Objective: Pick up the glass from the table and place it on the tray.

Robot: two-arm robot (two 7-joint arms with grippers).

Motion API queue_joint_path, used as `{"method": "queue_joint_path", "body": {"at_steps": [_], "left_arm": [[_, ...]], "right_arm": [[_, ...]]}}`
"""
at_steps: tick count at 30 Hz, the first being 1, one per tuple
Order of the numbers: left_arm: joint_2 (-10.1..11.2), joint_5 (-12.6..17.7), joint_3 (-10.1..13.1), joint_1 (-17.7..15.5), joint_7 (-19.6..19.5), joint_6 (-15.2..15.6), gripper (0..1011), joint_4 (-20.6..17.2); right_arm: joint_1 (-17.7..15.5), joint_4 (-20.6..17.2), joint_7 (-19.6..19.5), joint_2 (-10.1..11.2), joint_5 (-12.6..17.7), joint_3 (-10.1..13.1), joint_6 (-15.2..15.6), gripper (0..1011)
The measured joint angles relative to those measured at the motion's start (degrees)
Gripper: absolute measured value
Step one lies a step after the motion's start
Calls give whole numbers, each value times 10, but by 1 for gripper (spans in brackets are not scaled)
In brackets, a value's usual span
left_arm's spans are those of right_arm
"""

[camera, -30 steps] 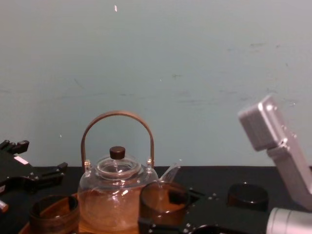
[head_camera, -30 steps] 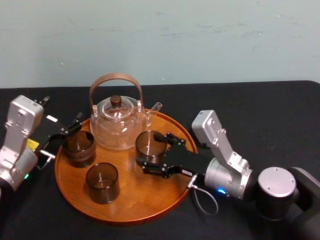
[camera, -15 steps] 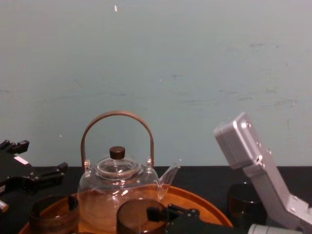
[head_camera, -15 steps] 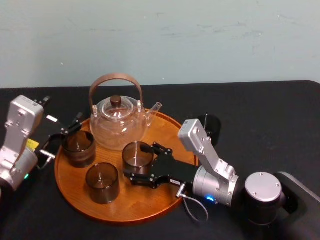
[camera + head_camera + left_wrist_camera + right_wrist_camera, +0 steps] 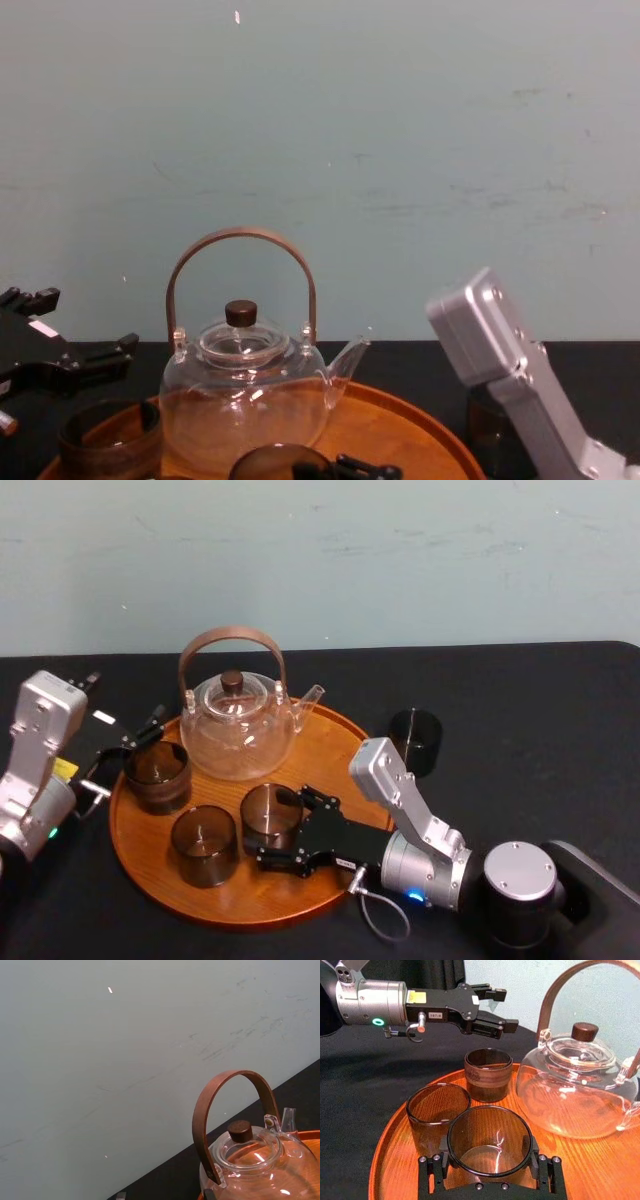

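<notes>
A black tabletop (image 5: 520, 710), with a round wooden tray (image 5: 335, 742) on its left half, close to the left edge. At the far side of the tray, a clear teapot (image 5: 235, 730) with a brown hoop handle and a dark knob on its lid, standing upright.

Low over the middle of the tray, the right gripper (image 5: 275, 828), reaching in from the near right side. Its fingers (image 5: 543, 1170) clamped on the held glass (image 5: 489, 1135), one on each side. Dark brown and see-through, this held glass, upright with the open end up, inside the tray's rim and in front of the teapot. Bottom touching the wood or not: cannot tell.

Two more brown glasses standing on the tray. Just beside the held glass, on the side toward the left edge, the near glass (image 5: 204, 845). By the tray's left rim and next to the teapot, the far-left glass (image 5: 157, 775), apart from the other two.

Near the left edge of the tabletop, at the tray's left rim, the left gripper (image 5: 511, 1009), close to the far-left glass. Those fingers (image 5: 490, 994) apart, with nothing between them.

Alone on the black cloth, the last glass (image 5: 415, 742), upright, just off the tray's right rim, around the middle of the tabletop.
</notes>
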Motion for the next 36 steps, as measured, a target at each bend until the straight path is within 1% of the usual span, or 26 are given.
{"method": "queue_joint_path", "body": {"at_steps": [11,25,29,36], "left_arm": [[0,0,0,0,0,0,1002,0],[0,0,0,0,0,0,1001,0],[0,0,0,0,0,0,1001,0],[0,0,0,0,0,0,1001,0]], "right_arm": [[-13,-5,-8,2,1,1,2,905],[-14,-2,-7,0,3,2,-2,907],[-13,-2,-7,1,3,2,-2,998],[-13,-3,-7,1,3,2,-2,1003]]}}
